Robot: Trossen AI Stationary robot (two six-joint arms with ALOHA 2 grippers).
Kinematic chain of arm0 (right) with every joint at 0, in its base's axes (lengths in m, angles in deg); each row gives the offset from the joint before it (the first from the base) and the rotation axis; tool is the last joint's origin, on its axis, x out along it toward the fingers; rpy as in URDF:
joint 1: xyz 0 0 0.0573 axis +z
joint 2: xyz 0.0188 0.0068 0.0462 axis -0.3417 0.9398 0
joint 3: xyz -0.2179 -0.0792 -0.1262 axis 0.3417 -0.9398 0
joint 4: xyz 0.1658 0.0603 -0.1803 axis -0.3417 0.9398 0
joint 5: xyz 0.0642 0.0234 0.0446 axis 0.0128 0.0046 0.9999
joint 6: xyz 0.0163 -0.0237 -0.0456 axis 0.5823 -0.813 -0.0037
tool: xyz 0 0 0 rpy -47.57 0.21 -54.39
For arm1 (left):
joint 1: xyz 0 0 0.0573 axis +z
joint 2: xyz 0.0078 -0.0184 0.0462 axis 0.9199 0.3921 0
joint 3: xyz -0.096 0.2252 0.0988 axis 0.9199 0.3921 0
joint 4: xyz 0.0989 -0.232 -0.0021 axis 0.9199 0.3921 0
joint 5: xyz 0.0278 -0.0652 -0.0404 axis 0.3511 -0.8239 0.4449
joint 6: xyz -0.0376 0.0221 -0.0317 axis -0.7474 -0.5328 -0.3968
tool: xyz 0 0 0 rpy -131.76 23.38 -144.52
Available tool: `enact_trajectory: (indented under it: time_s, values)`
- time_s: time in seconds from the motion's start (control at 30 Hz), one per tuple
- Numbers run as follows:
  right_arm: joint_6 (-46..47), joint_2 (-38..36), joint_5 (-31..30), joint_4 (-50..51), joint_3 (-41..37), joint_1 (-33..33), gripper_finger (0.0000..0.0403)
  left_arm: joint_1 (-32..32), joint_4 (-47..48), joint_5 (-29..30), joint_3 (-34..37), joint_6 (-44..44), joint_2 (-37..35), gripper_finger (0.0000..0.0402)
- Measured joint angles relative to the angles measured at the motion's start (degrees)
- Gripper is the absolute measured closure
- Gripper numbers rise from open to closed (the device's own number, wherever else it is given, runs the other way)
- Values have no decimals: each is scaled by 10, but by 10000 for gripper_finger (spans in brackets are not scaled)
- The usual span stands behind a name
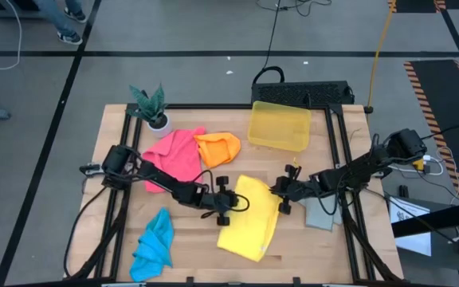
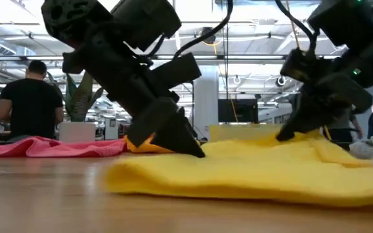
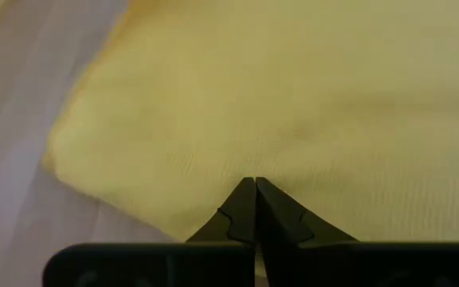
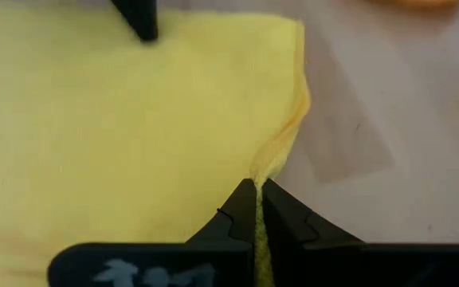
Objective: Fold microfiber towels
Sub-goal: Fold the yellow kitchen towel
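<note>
- Five small towels lie on the wooden counter: a yellow towel in the middle near the front, a pink towel behind it toward the left, an orange towel touching the pink one, a blue towel crumpled at the front left, and a grey towel flat at the right, just beside the yellow one.
- The left end effector is at the left edge of the yellow towel. Its two fingers are pressed together, with the tips resting on the cloth; in the left wrist view I cannot tell if any fabric is caught between them.
- The right end effector is at the back right corner of the yellow towel. Its fingers are closed on the edge of this towel, and a thin fold of yellow cloth runs between them in the right wrist view.
- The yellow towel lies mostly flat, with a soft doubled edge toward the front of the counter in the low view.
- A translucent yellow bin stands at the back of the counter, and a small potted plant is at the back left corner.
- A person in a dark shirt is in the room behind the counter.
</note>
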Motion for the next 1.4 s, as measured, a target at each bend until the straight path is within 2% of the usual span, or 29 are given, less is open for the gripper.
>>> enact_trajectory:
  time_s: [0.23,0.33,0.5,0.6,0.77,0.93,1.07,1.3,1.4]
  values:
    - [-2,-1,3,4,-7,-9,393,-14,-2,-4,0,2,-19,385]
    - [11,-5,3,7,-3,-22,363,-17,-2,-4,0,-2,-19,385]
    - [26,-5,34,35,20,-52,289,-18,-4,-4,0,-5,-19,398]
    - [15,-5,47,37,35,-65,249,-17,-5,-4,0,-5,-19,391]
    - [14,21,46,26,40,-84,225,-17,-7,-4,0,-5,-19,386]
    - [12,95,46,-41,40,-94,243,-17,-7,-4,0,-9,-19,398]
    - [6,131,34,-78,41,-102,275,-20,-7,-4,0,-14,-19,386]
    - [-33,145,14,-75,42,-106,382,-51,-9,26,0,-1,-19,398]
    - [-51,126,13,-67,40,-105,394,-72,-24,39,0,1,-19,393]
